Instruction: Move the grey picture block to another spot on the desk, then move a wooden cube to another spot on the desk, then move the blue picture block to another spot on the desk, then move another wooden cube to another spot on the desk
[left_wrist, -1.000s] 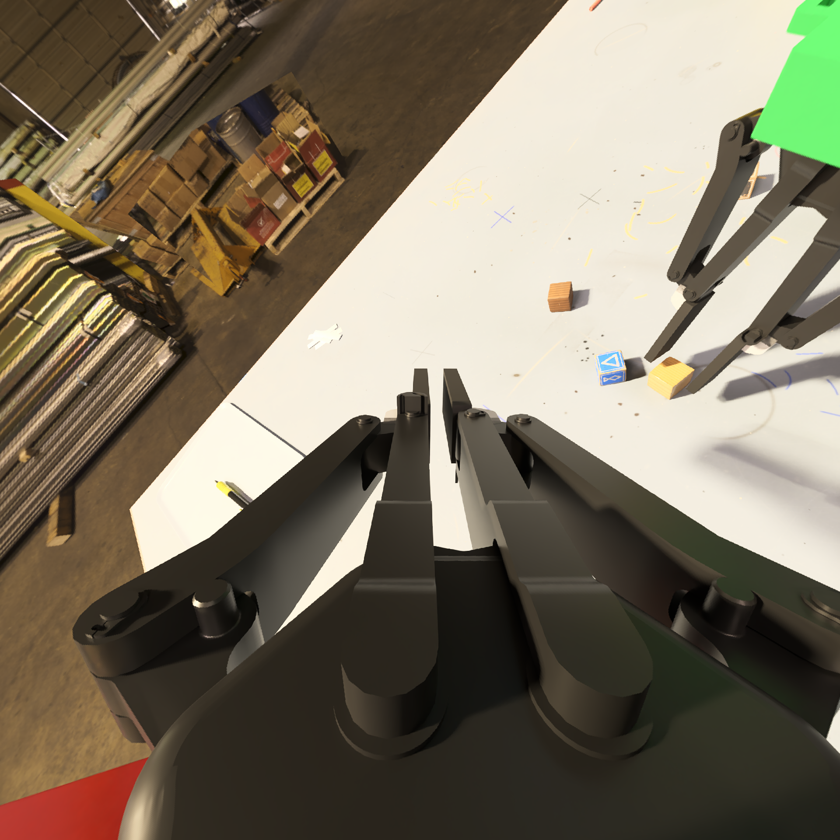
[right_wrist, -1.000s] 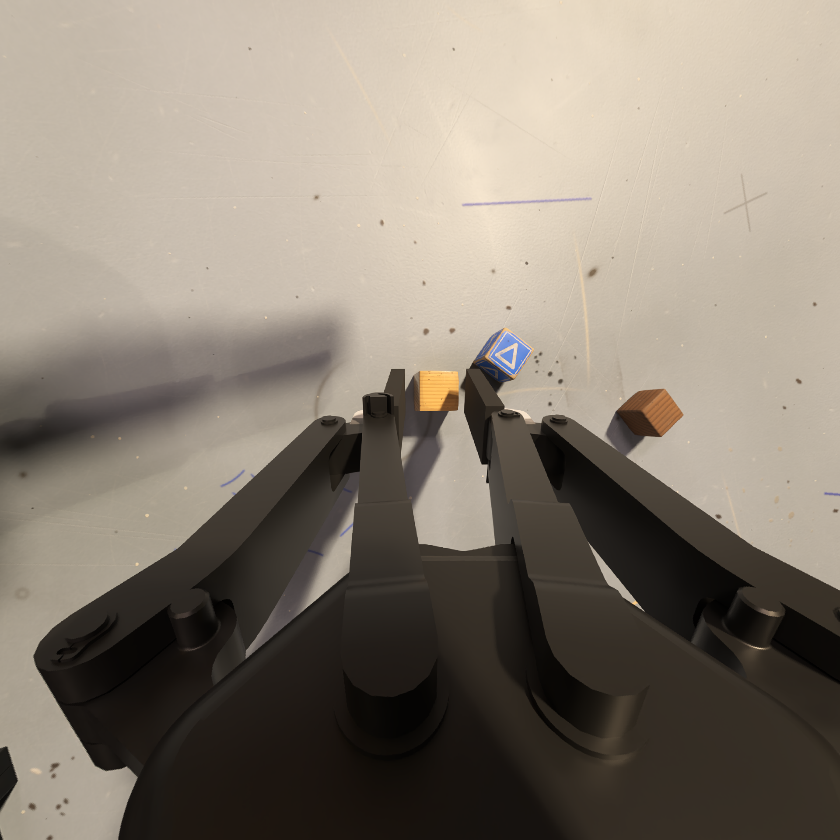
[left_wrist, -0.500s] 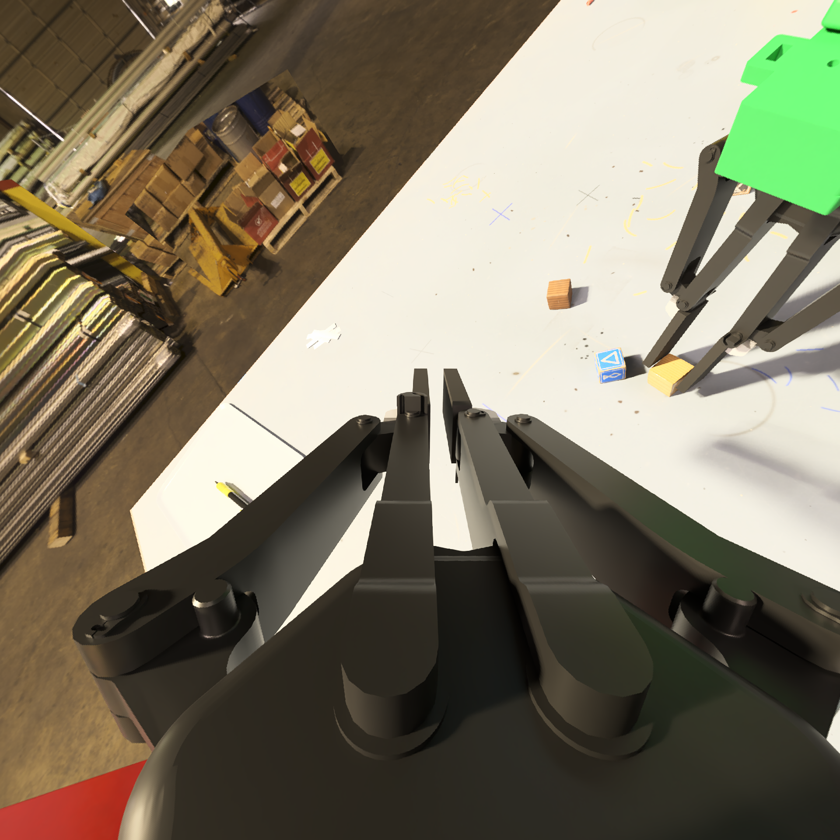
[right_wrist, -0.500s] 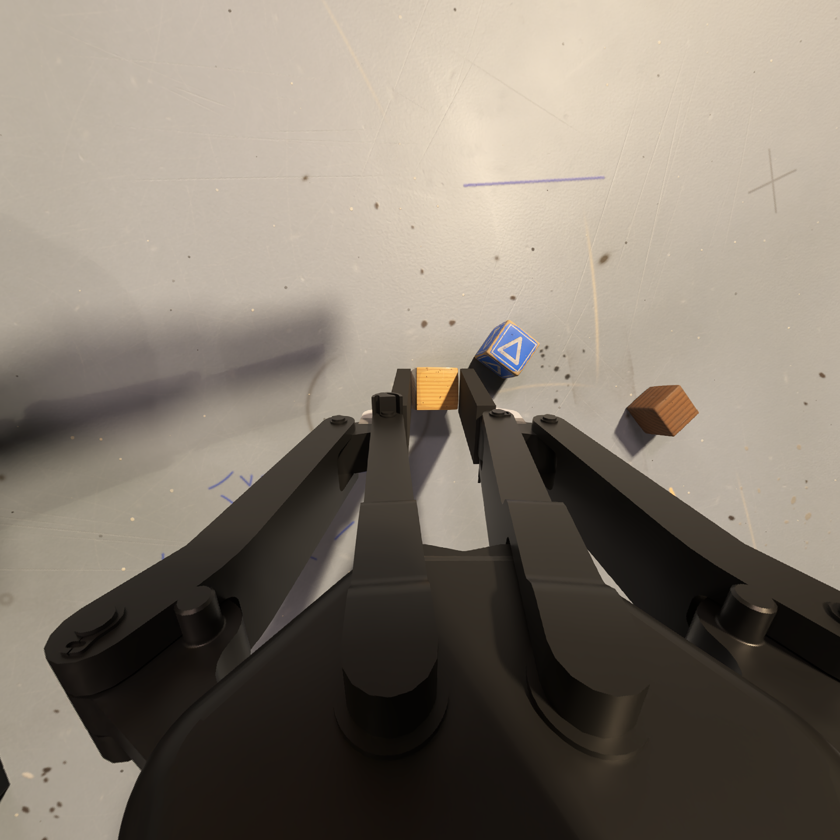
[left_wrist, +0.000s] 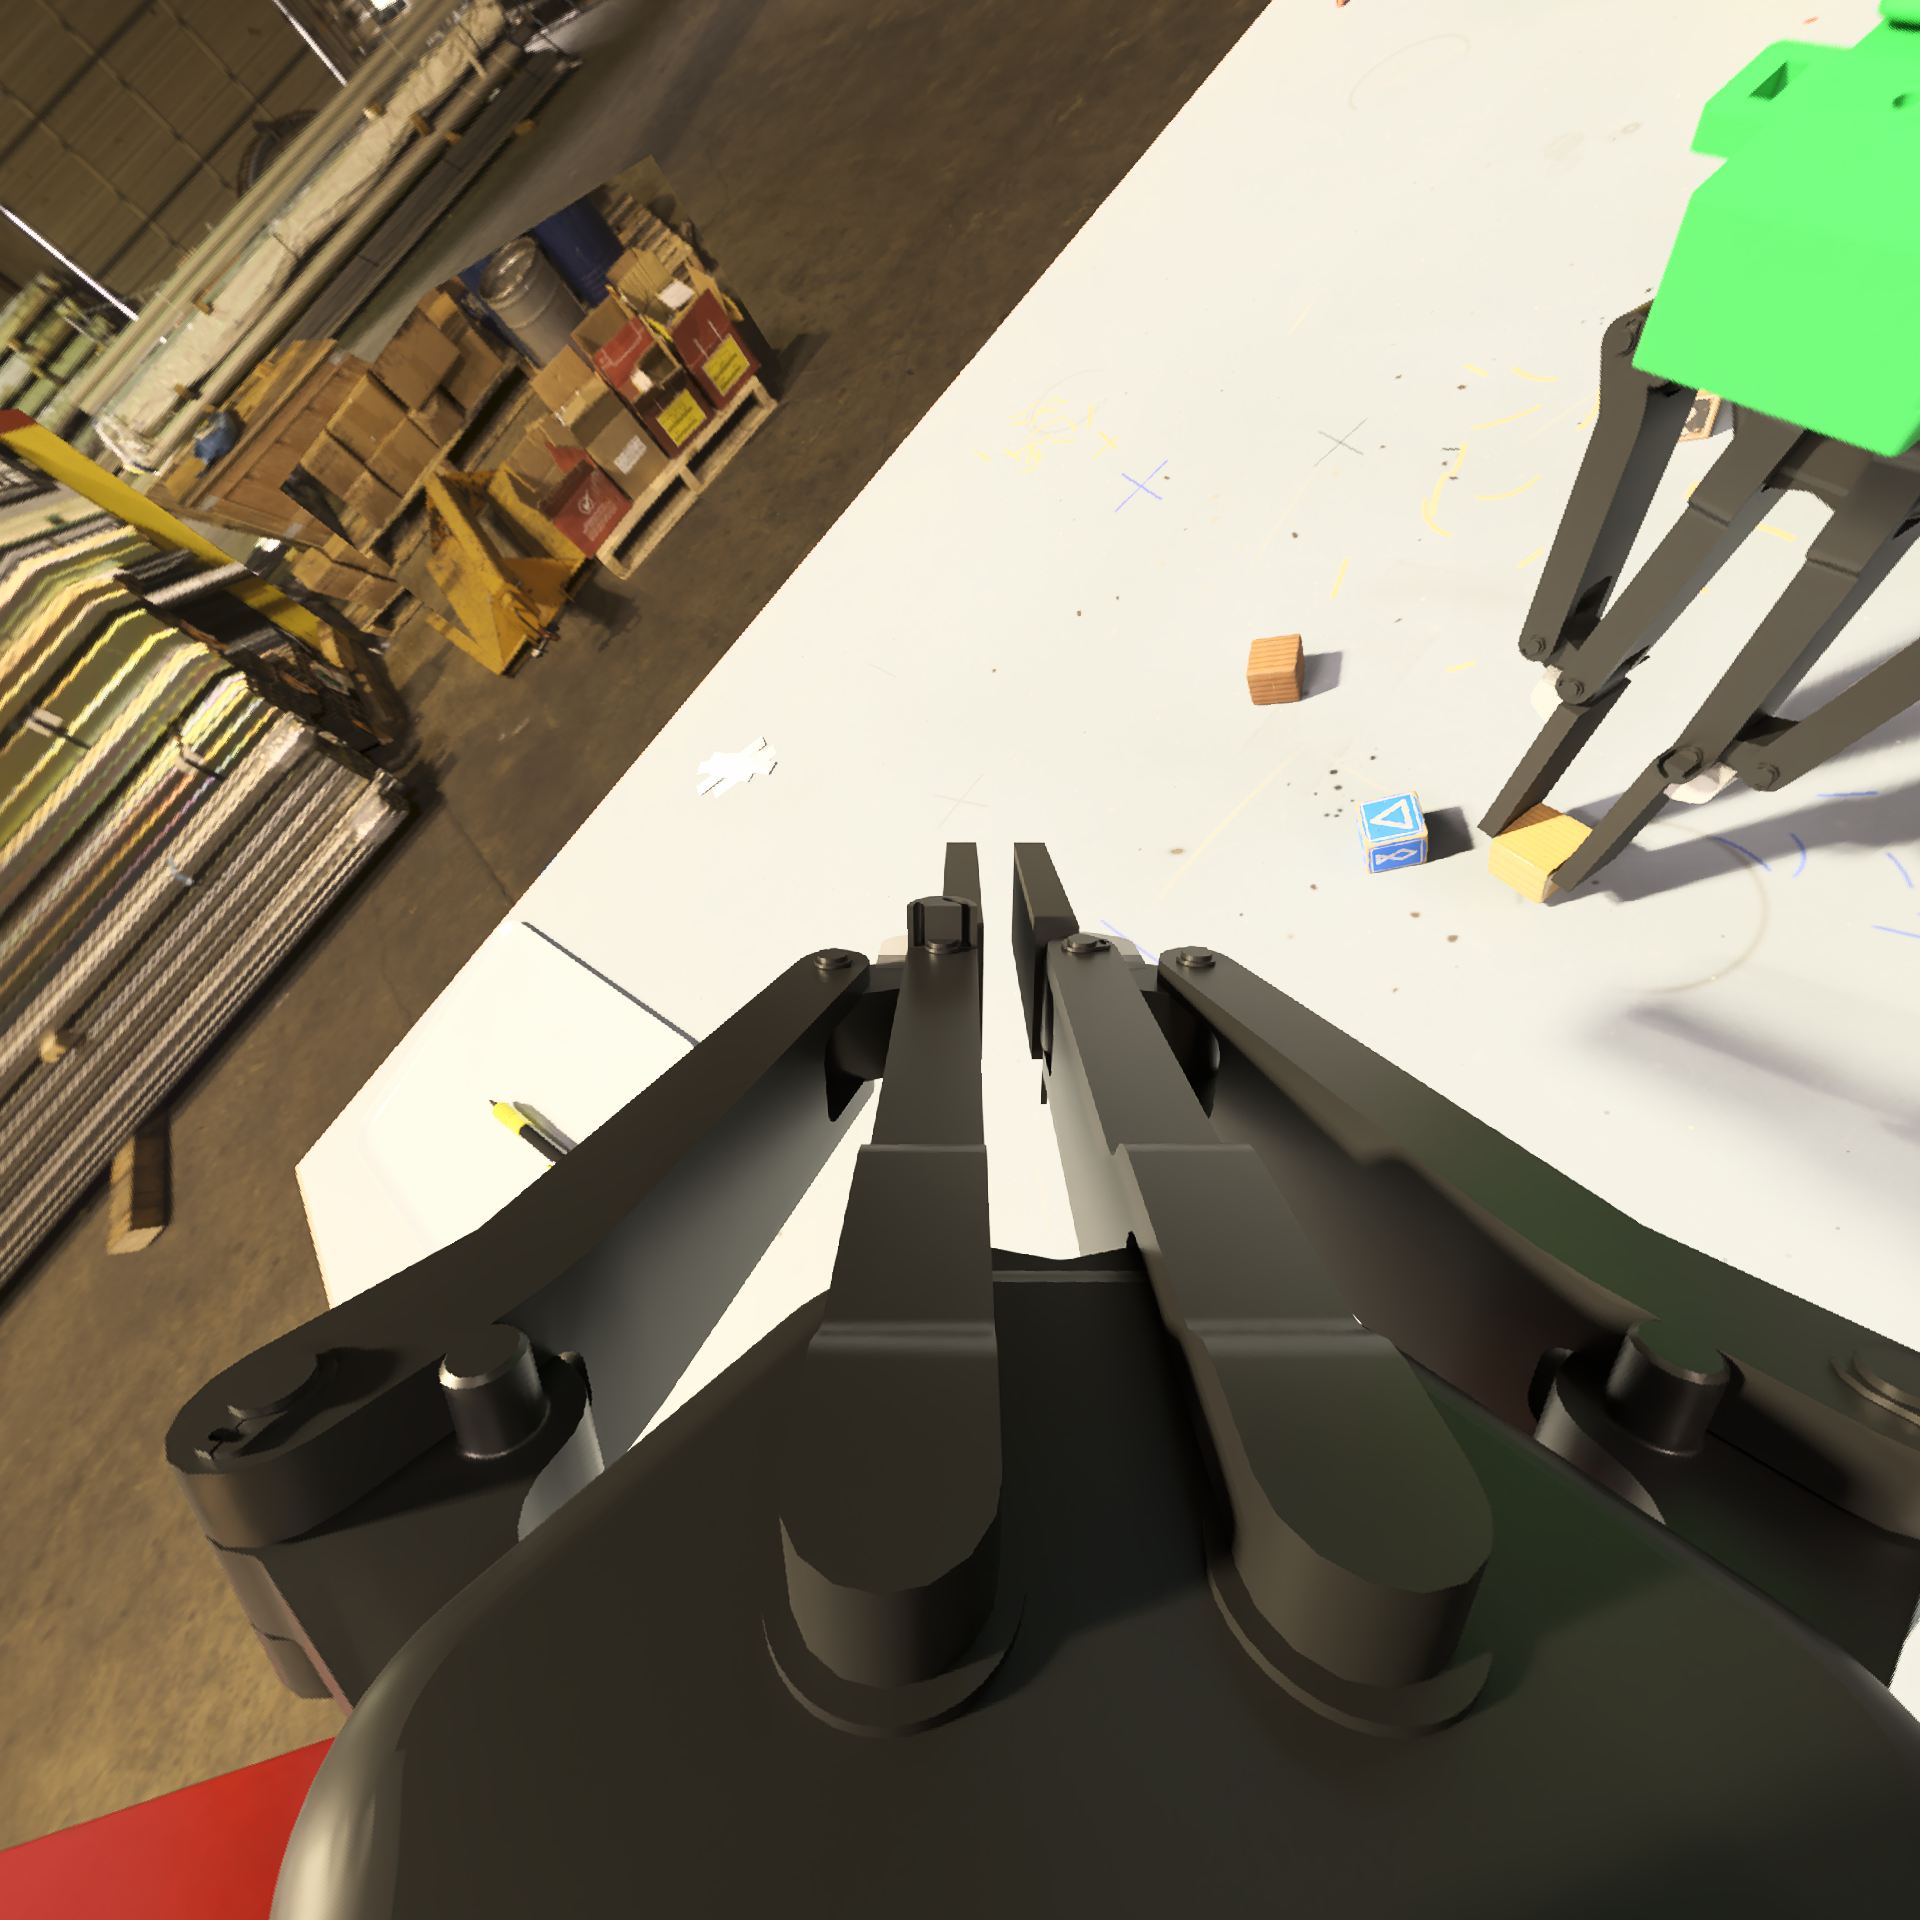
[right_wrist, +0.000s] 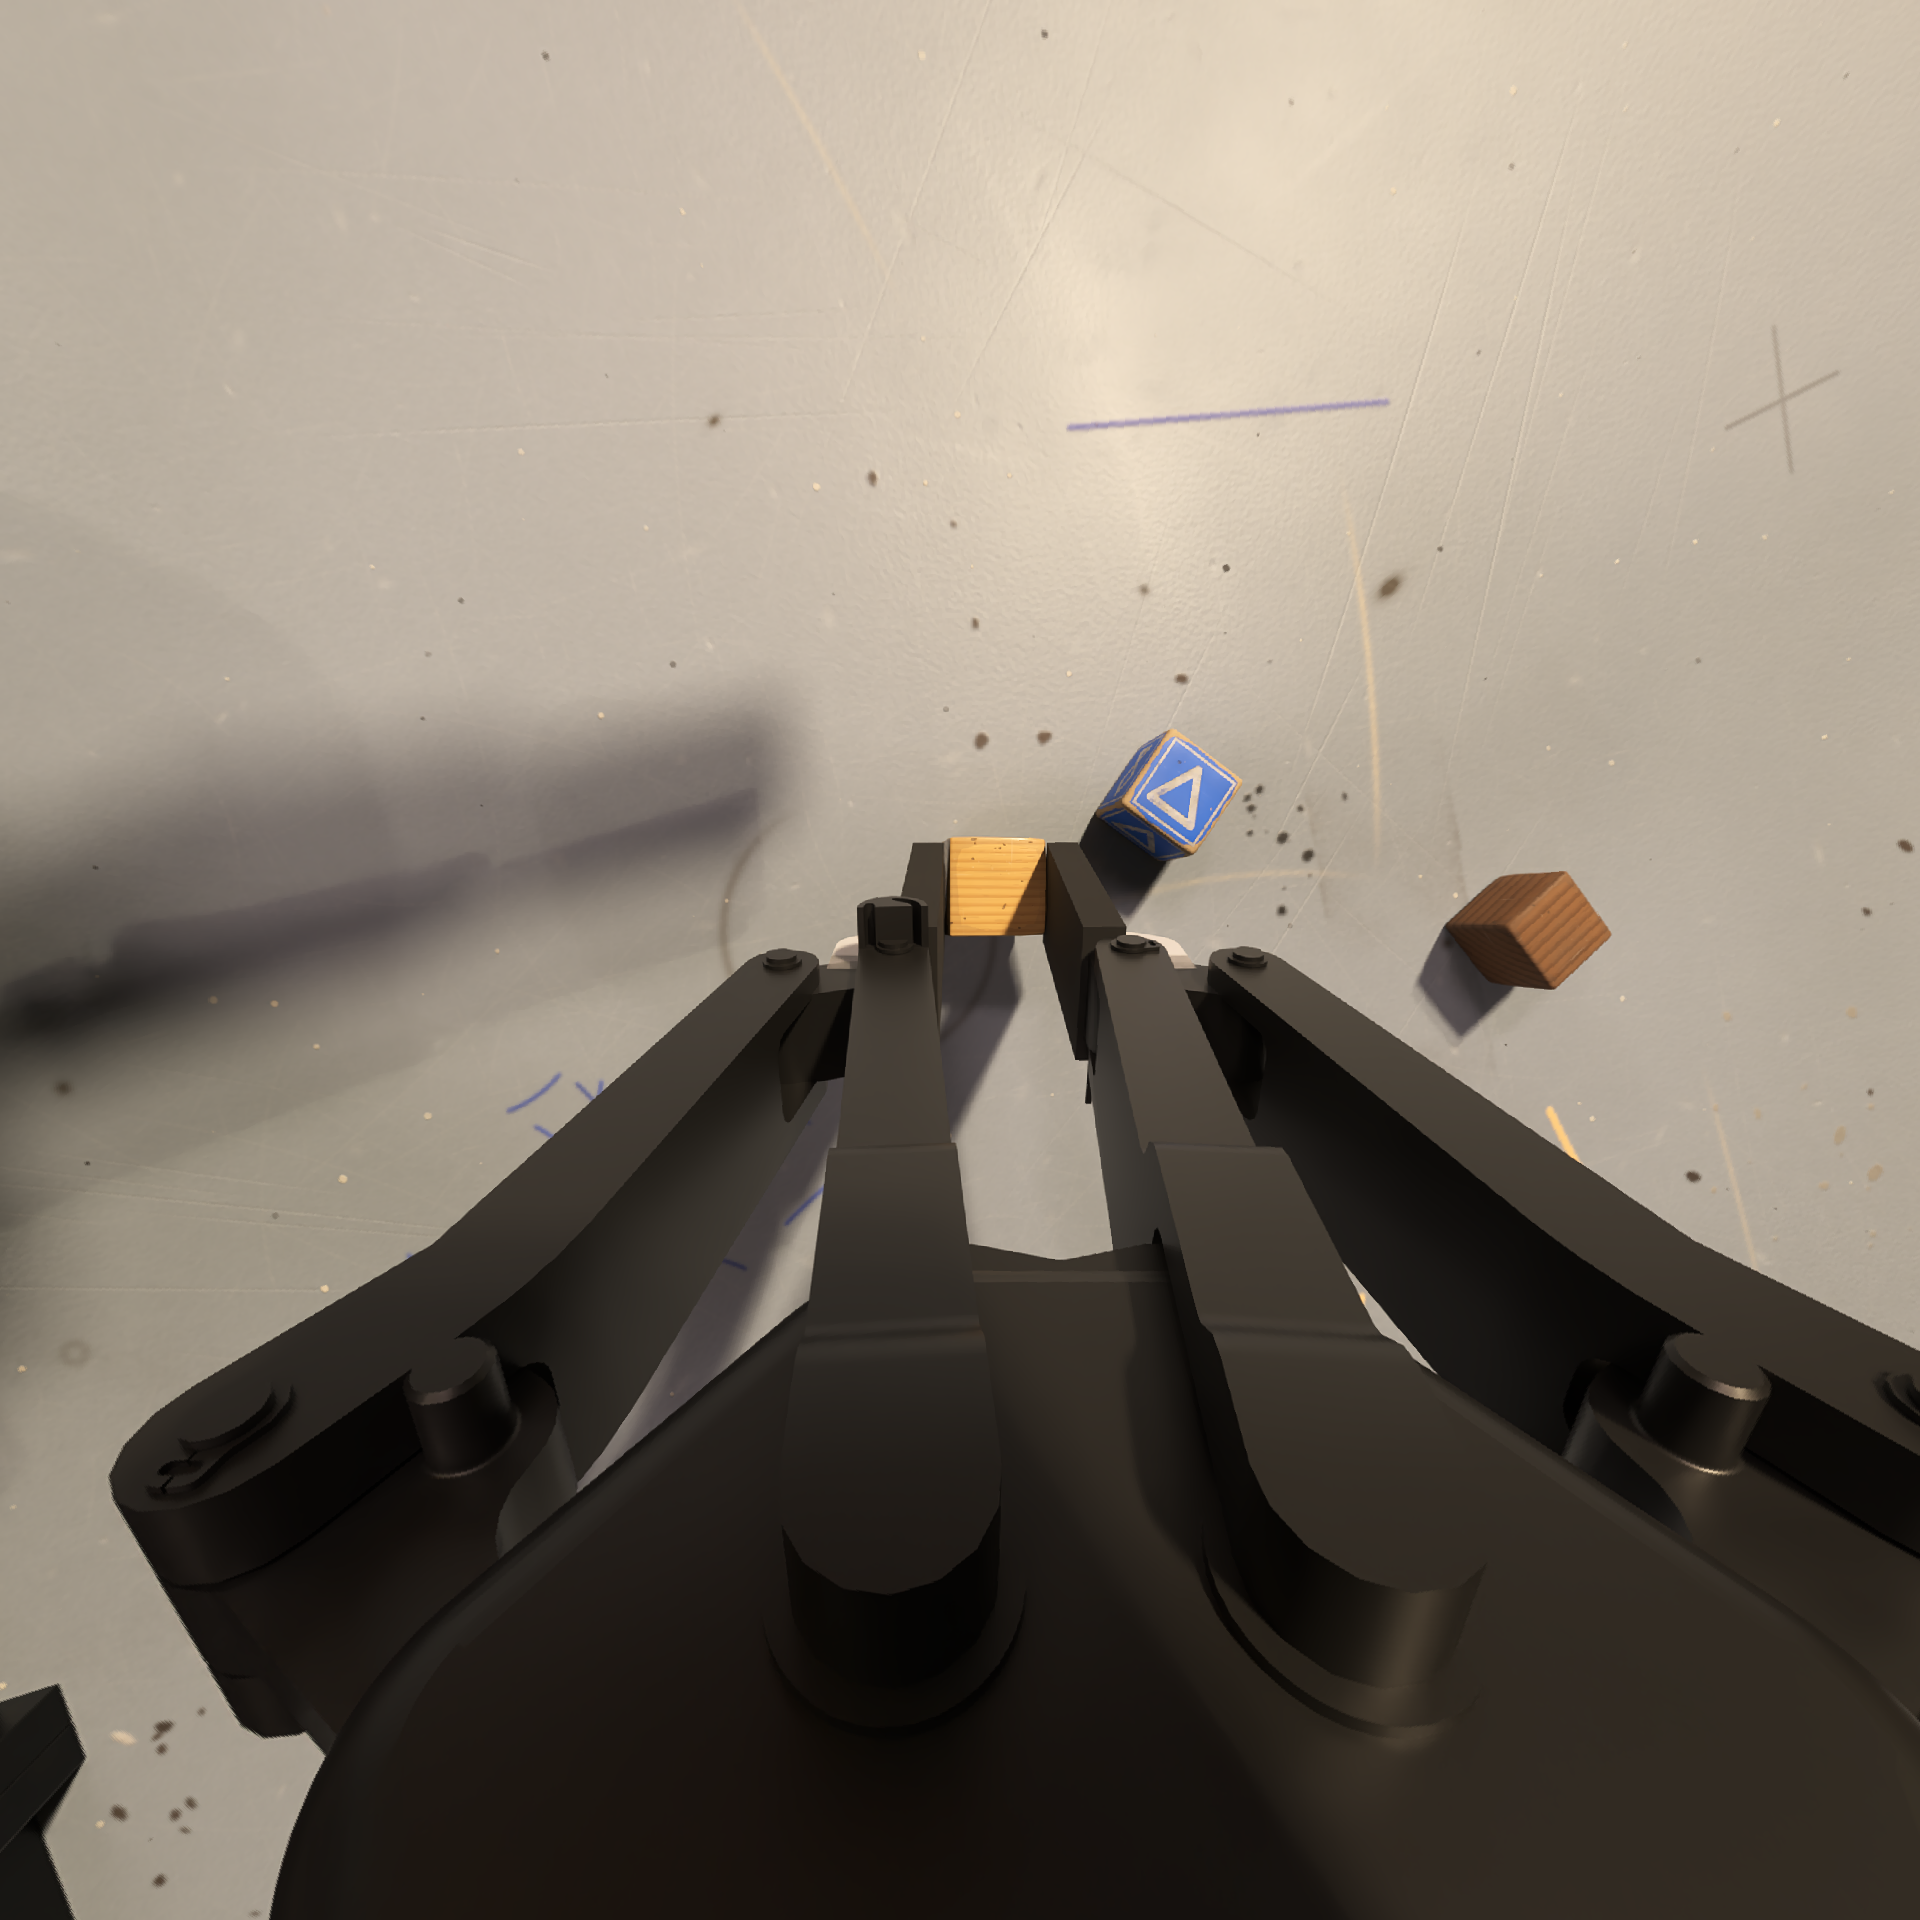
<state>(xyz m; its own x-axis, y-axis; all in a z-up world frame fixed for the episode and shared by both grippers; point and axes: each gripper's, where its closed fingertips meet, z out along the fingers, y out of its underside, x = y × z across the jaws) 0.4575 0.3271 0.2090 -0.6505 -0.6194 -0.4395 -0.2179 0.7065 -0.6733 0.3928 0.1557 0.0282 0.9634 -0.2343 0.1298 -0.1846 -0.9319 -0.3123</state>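
Observation:
My right gripper (right_wrist: 995, 906) is shut on a light wooden cube (right_wrist: 995, 878), which sits at desk level between the fingertips. In the left wrist view the same cube (left_wrist: 1538, 854) shows between the right gripper's fingers (left_wrist: 1512, 805). The blue picture block (right_wrist: 1174, 795) stands just right of the held cube, apart from it; it also shows in the left wrist view (left_wrist: 1392, 831). A darker wooden cube (right_wrist: 1527, 928) lies farther right, also seen in the left wrist view (left_wrist: 1275, 668). A small block (left_wrist: 1702, 416) peeks out behind the right gripper, mostly hidden. My left gripper (left_wrist: 992, 873) is shut and empty above the desk's near corner.
The white desk (left_wrist: 1195, 312) ends in a long edge on the left, with a warehouse floor and pallets beyond. A white sheet (left_wrist: 468, 1039) with a pencil (left_wrist: 525, 1127) lies at the near corner. The right arm's green body (left_wrist: 1808, 260) hangs over the desk's right side.
The right gripper's fingers have closed from either side of the light wooden cube onto it. The blue block, the dark cube and the left gripper have not moved.

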